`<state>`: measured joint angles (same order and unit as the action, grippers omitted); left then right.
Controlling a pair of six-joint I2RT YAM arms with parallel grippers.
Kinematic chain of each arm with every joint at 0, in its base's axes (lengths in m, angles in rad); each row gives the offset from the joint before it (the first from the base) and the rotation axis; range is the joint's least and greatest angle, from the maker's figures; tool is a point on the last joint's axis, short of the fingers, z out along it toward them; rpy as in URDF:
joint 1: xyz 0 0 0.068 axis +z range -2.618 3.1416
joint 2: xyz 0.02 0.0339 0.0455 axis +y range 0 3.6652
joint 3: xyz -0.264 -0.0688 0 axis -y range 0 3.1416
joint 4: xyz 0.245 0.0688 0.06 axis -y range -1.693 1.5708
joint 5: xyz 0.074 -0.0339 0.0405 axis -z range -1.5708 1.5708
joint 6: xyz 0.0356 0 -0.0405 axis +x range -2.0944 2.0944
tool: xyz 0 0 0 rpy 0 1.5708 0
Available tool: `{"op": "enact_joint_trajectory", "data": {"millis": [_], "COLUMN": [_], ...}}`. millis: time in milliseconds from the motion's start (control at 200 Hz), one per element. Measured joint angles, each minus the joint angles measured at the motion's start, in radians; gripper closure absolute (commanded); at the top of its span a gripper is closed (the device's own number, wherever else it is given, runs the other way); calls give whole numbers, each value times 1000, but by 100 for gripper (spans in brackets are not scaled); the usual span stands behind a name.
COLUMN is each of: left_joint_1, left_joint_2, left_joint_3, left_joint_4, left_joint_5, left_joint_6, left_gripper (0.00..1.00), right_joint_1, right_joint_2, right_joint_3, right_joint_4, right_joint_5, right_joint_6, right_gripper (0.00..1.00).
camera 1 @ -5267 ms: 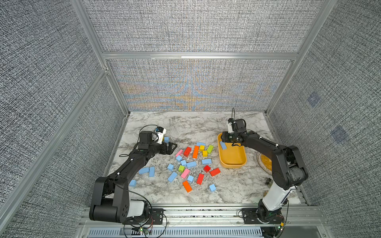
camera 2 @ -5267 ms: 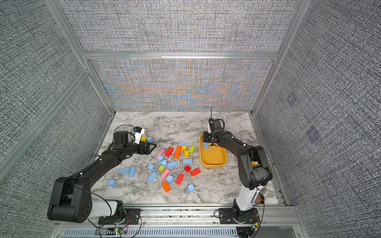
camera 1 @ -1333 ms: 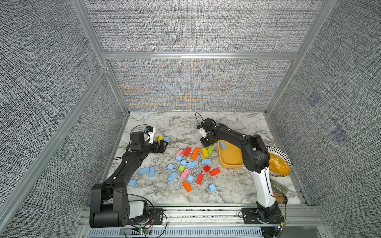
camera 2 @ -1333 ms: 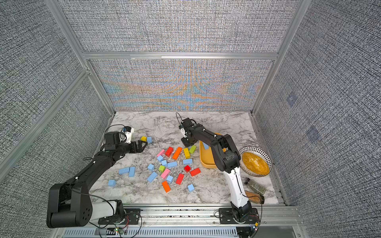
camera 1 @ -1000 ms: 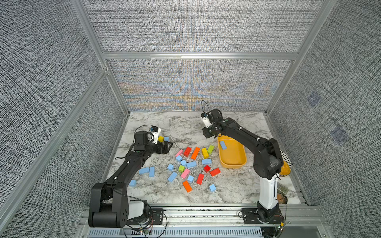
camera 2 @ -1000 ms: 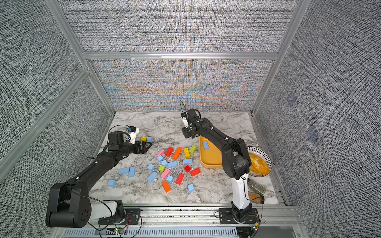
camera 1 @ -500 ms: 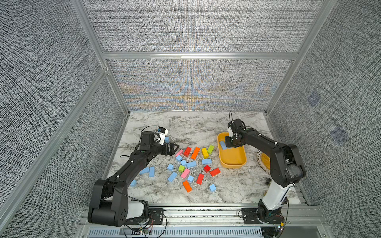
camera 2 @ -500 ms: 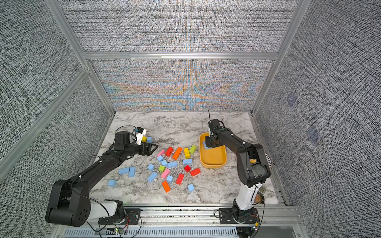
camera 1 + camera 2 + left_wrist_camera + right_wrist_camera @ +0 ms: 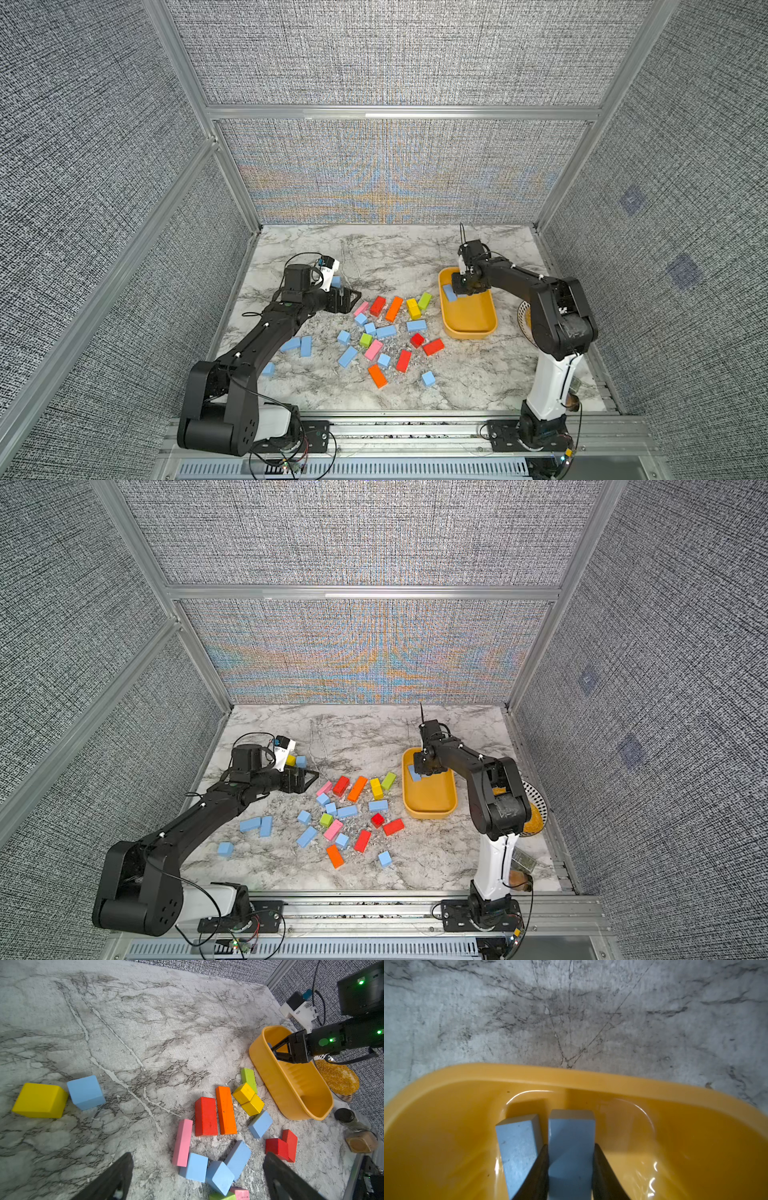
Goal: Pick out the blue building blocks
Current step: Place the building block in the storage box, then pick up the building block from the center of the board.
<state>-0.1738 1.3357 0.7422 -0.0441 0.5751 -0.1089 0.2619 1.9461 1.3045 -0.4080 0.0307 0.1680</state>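
While 1 blue block (image 9: 571, 1126) is being clamped by the right gripper (image 9: 570, 1148), bottom centre, in the yellow tray (image 9: 529, 1076) beside 1 delivered block (image 9: 517, 1147), about 20 loose blocks (image 9: 386, 331) are being left mid-frame, left gripper (image 9: 198, 1156) wide.

Both top views: bright, even overhead light; short soft shadows around the yellow tray (image 9: 469, 333). Moiré colour bands on the back wall (image 9: 386, 174) behind it. My right wrist view is dim: glare streaks on the tray's floor, the blue building blocks (image 9: 519, 1147) inside greyed, slightly soft.
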Motion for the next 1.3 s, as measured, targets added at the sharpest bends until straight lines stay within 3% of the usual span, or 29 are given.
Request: {"op": "enact_joint_trajectory", "data": {"millis": [245,450,711,931,1301], "left_joint_1": [0,0,0,19,115], "left_joint_2": [7,7,6,-6,-22], "left_joint_3": [0,1,27,49,32], "left_joint_4": [0,-2,-28,-55,-69], "left_joint_5": [0,-4,-34,-142,-247], "left_joint_6": [2,5,5,-24,-69], "left_gripper": [2,1,0,0,0], "right_joint_1": [25,48,123,228,438], "right_joint_2": [-18,-74,-120,-124,68], "right_joint_3": [-15,2,120,241,472], "right_joint_4": [-6,-19,-116,-185,-185], "right_joint_5": [-48,-59,-10,57,71], "right_joint_6": [-3,-3,-3,-3,-16], "right_gripper": [62,48,47,46,45]}}
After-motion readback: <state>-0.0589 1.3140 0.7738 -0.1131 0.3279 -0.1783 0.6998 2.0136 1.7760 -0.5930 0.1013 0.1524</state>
